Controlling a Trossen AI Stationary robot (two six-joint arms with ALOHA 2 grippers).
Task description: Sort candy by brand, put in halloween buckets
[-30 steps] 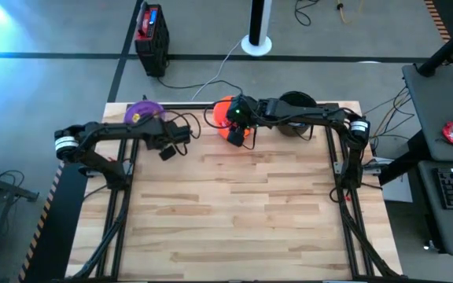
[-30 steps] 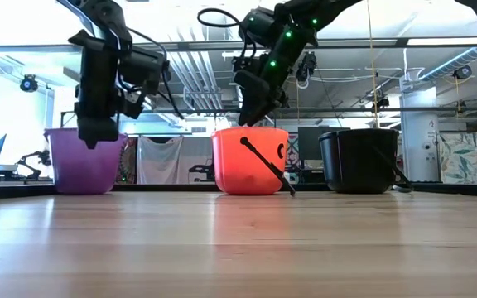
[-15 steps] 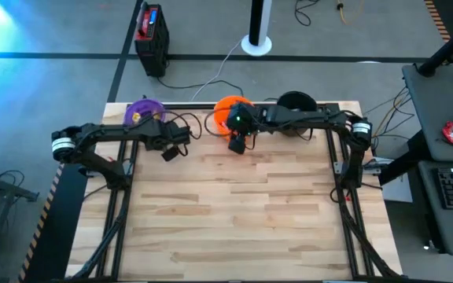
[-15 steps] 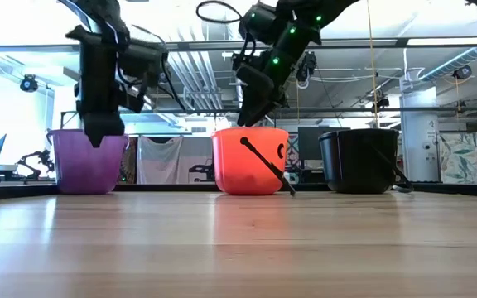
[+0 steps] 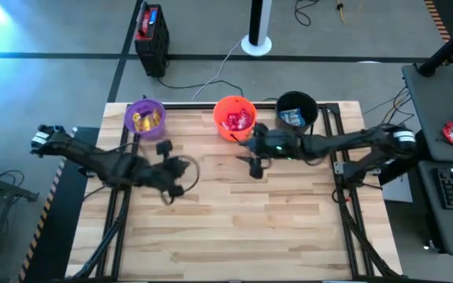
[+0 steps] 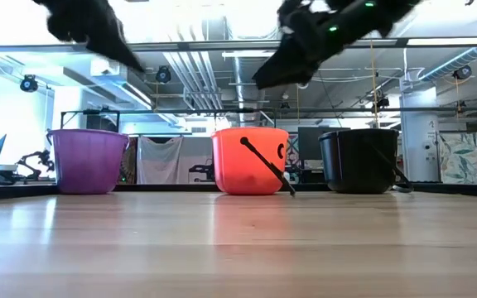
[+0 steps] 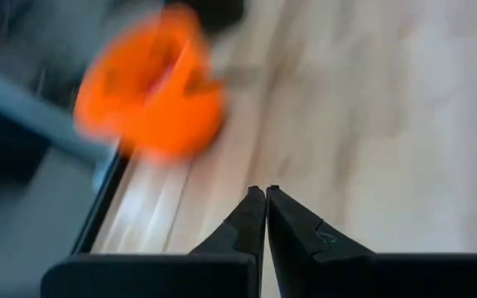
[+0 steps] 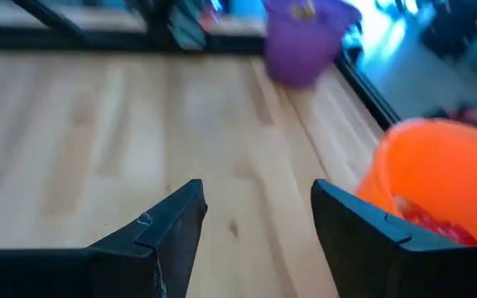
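Note:
Three halloween buckets stand in a row along the table's far edge. The purple one [image 5: 145, 116] holds yellow candy [image 5: 143, 120]. The orange one [image 5: 234, 118] holds red candy [image 5: 237, 120]. The black one [image 5: 296, 110] holds blue-and-white candy [image 5: 292, 118]. My left gripper [image 5: 174, 191] hangs shut and empty over the bare wood, nearer than the purple bucket; its own view shows the fingertips [image 7: 265, 197] together. My right gripper [image 5: 254, 167] stands open and empty just nearer than the orange bucket [image 8: 437, 178], its fingers [image 8: 180, 219] wide apart.
The orange bucket's thin black handle [image 6: 267, 167] hangs down its front to the table. Metal frame rails [image 5: 336, 149] run along the table's sides. Bare wood [image 5: 234, 228] stretches from the grippers to the near edge.
Both grippers have drawn back from the buckets toward the table's near edge, quickly and with blur. The left has left the purple bucket and risen; the right has left the orange bucket's mouth. Both have tipped from pointing down toward level. Neither has opened or shut.

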